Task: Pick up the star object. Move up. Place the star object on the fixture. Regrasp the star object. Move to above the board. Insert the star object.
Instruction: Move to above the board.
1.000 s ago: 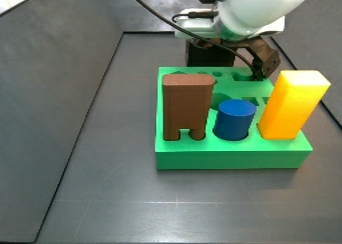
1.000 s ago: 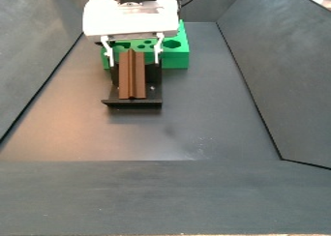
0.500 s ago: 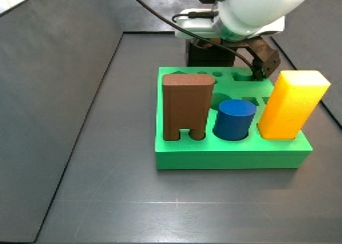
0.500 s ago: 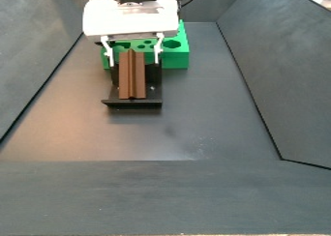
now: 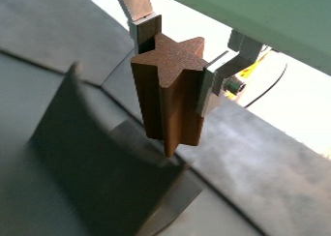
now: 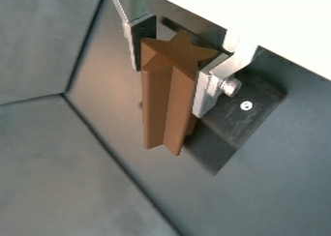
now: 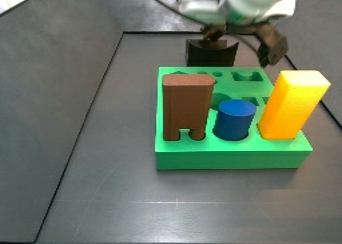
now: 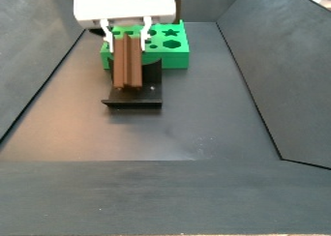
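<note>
The star object (image 5: 168, 90) is a long reddish-brown prism with a star-shaped end. My gripper (image 5: 181, 58) is shut on it, one silver finger (image 6: 135, 32) against each side near its top. In both side views the gripper (image 8: 126, 27) hangs over the fixture (image 8: 134, 99) with the star object (image 8: 127, 62) tilted, its lower end just above the fixture's base plate. The green board (image 8: 179, 52) lies right behind, its star-shaped hole (image 8: 169, 33) uncovered. In a side view the star object (image 7: 271, 45) shows dark just above the fixture (image 7: 210, 52), behind the board (image 7: 227, 154).
On the board stand a tall brown two-legged block (image 7: 187, 106), a blue cylinder (image 7: 235, 119) and a yellow block (image 7: 291, 103). Sloping dark walls (image 8: 258, 66) close in the floor on both sides. The fixture's plate (image 6: 241, 126) lies under the gripper.
The gripper has risen with the star object in it, so the prism stands higher over the fixture than half a second ago. The pegs on the board have not moved.
</note>
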{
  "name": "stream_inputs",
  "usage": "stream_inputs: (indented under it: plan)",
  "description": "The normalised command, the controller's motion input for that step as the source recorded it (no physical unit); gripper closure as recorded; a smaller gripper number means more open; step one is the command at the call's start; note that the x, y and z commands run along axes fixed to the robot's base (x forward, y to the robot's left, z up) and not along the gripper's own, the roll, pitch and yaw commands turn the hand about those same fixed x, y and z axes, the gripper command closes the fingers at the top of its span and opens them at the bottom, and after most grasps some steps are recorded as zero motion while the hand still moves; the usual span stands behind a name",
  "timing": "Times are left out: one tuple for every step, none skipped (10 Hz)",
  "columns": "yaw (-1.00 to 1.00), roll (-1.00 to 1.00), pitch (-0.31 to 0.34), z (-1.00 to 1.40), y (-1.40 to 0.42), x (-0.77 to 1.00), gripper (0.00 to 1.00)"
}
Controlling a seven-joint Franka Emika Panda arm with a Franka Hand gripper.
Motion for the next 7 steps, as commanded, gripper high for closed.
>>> stream_inputs:
  plan:
    - [-0.05,-0.01,0.153,1.00,0.06,0.10,1.00]
    - [0.01,-0.03,0.173,1.00,0.06,0.09,1.00]
    - [0.04,-0.04,0.177,1.00,0.05,0.09,1.00]
    - [0.08,-0.05,0.178,1.00,0.05,0.09,1.00]
    - [0.10,-0.04,0.176,1.00,0.04,0.09,1.00]
    - [0.12,-0.04,0.159,1.00,0.03,0.08,1.00]
    - [0.14,-0.03,0.146,1.00,0.02,0.08,1.00]
